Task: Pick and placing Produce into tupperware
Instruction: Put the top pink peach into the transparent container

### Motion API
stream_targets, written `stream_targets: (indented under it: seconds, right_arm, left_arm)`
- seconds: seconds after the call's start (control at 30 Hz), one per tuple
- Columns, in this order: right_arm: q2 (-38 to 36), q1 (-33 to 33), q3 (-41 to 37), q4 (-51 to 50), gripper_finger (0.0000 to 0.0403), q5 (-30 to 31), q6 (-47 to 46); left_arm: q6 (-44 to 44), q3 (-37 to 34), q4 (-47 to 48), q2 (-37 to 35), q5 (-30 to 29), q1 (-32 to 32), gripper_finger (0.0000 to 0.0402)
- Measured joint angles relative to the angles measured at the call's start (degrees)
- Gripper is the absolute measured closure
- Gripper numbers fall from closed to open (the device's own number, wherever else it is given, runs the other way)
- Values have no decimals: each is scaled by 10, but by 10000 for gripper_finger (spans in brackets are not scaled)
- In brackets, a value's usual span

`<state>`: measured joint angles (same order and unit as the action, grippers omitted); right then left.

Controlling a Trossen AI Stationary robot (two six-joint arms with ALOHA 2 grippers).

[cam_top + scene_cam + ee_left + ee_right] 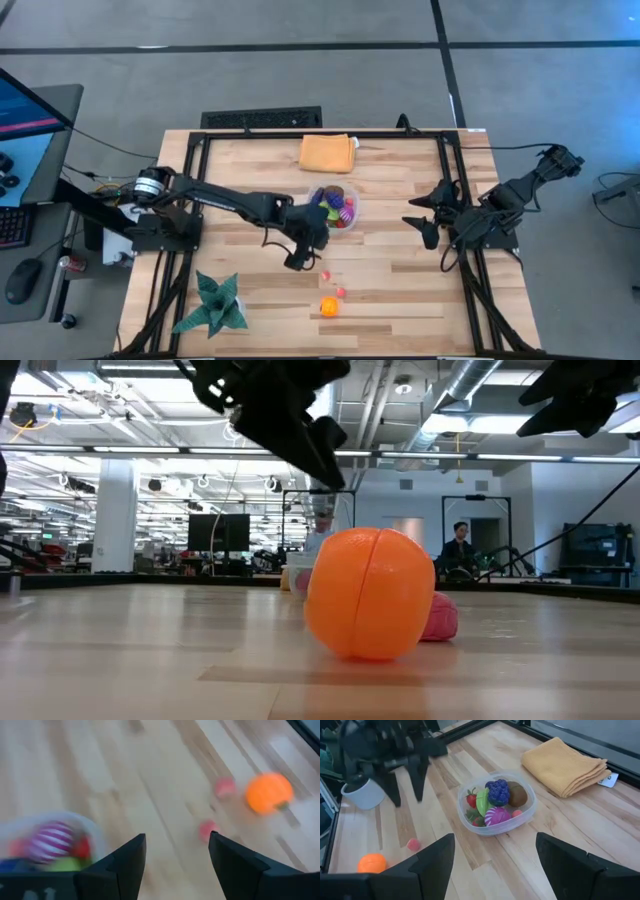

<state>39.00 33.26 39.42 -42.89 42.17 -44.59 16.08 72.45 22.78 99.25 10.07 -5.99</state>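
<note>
Produce in the tub: the clear tub (496, 805) near the table's middle, just in front of the folded orange cloth (565, 764), already holds most pieces: a purple grape cluster (497, 791), a brown kiwi-like piece (517, 795), a green leaf piece (482, 801), a striped magenta piece (497, 815) and a strawberry (471, 799).
Produce left out: an orange fruit (329, 306) and two small red pieces (340, 292) (324, 275) lie on the bare wood, well apart from the tub.
Left gripper (298, 260): fingers half open, holding nothing, hovering between the tub and the loose pieces.
Right gripper (425, 227): spread wide, empty, waiting at the table's right side.
Progress: mostly done by my reading; three pieces remain.
Bystander: green spiky plant (213, 304) at the near left corner.
</note>
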Motion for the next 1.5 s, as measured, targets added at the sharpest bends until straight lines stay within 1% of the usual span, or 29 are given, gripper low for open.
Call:
stream_targets:
  seconds: [0.07,0.3,0.37,0.43,0.63,0.7,0.77,0.83,0.9,0.97,1.17,1.5]
  right_arm:
    - [0,0,0,0,101,0,-3]
    - [0,2,0,3,101,-2,-15]
    - [1,2,0,3,101,-3,-15]
    - [4,2,0,3,101,-3,-15]
    - [17,2,1,2,101,-4,-15]
    - [20,1,0,3,101,-7,-16]
    - [25,1,0,5,101,-8,-16]
    - [29,1,0,5,101,-10,-16]
    - [34,1,0,9,101,-10,-16]
    - [40,1,0,12,101,-11,-16]
    - [60,1,0,18,101,-17,-16]
    - [85,1,0,27,101,-18,-19]
  left_arm:
    - [0,0,-6,17,11,-9,196]
    - [-4,-1,-19,55,11,-33,196]
    - [-5,1,-44,68,11,-37,196]
    - [-7,-1,-34,77,16,-40,196]
    - [-9,23,-48,113,20,-48,196]
    - [-9,26,-39,117,22,-50,196]
    - [-9,30,-53,126,22,-50,196]
    - [-9,28,-36,127,26,-50,196]
    - [-9,29,-48,134,27,-50,196]
    - [-8,28,-35,137,28,-50,196]
    - [-8,28,-50,154,29,-50,196]
    - [-8,28,-48,159,21,-51,196]
